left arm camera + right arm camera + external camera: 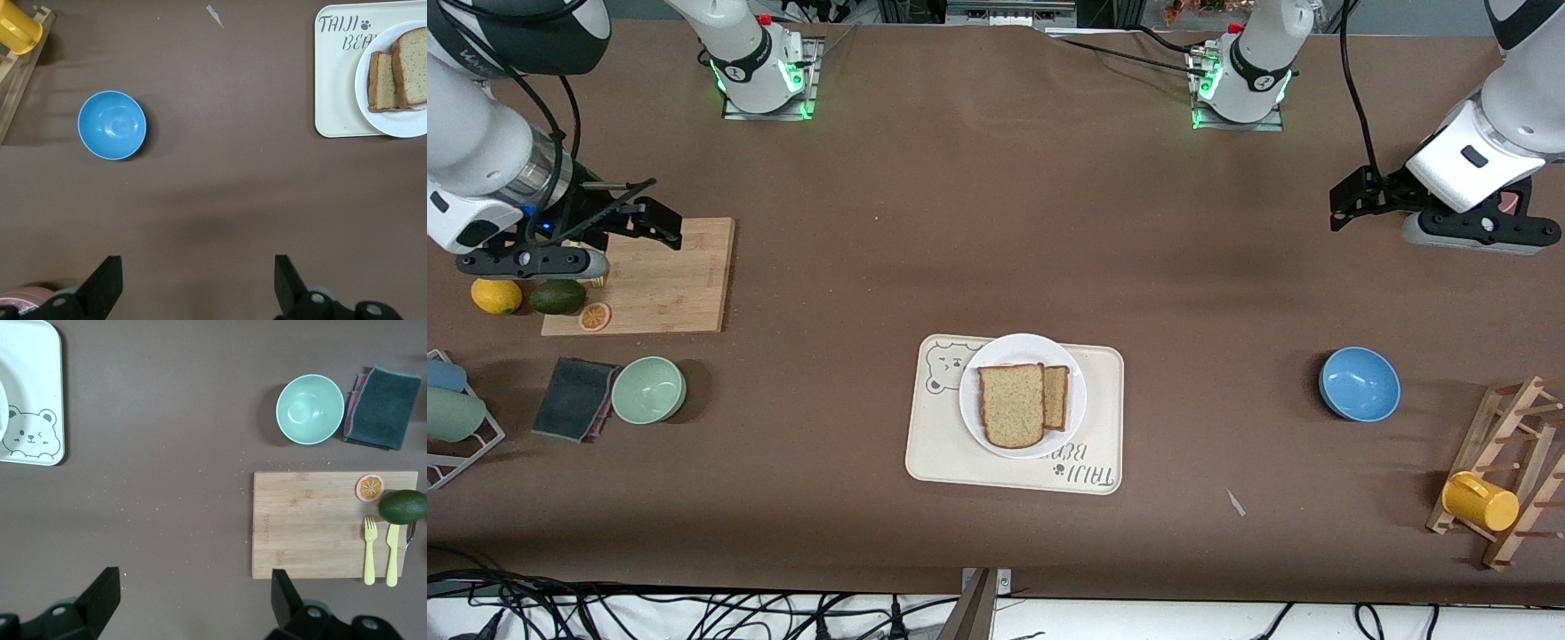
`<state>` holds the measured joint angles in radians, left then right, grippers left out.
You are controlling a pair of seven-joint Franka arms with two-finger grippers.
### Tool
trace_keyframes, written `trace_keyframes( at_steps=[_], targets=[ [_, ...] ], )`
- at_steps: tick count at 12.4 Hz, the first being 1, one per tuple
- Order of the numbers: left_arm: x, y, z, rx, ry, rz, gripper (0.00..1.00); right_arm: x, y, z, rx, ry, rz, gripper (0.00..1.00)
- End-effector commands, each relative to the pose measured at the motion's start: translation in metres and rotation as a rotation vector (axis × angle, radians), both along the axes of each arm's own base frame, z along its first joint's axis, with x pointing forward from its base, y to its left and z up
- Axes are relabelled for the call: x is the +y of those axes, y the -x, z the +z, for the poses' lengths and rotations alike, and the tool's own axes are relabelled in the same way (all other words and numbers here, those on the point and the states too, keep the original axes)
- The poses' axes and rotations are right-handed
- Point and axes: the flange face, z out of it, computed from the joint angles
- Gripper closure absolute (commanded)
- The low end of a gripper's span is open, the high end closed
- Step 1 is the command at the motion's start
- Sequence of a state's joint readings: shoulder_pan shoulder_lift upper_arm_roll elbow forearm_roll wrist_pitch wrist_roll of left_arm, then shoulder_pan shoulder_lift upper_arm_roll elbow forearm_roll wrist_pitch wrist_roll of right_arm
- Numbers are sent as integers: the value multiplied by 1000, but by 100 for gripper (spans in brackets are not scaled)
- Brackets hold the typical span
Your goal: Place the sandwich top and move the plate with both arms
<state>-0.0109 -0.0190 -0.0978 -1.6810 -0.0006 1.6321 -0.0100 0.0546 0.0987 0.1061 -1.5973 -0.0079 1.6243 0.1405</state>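
Brown table: plate on tray; left claw, right claw wide open, empty.

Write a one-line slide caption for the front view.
Sandwich top rests on the white plate over a darker slice, on the bear tray; left hand and right hand wait open, apart.

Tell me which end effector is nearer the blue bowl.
Left. The left end effector hangs open over bare table near the blue bowl; the right end effector is open over the cutting board, at the right arm's end.
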Motion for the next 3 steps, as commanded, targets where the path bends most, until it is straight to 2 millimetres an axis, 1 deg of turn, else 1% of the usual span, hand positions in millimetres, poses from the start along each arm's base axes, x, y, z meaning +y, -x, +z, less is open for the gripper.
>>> trace_keyframes(
  at_steps=[1,3],
  targets=[
    [1,7,2,-3,19,6,0,1,1,4,-10,-2,12,0],
    [3,4,2,-13,16,8,0,0,1,4,-10,-2,12,0]
  ],
)
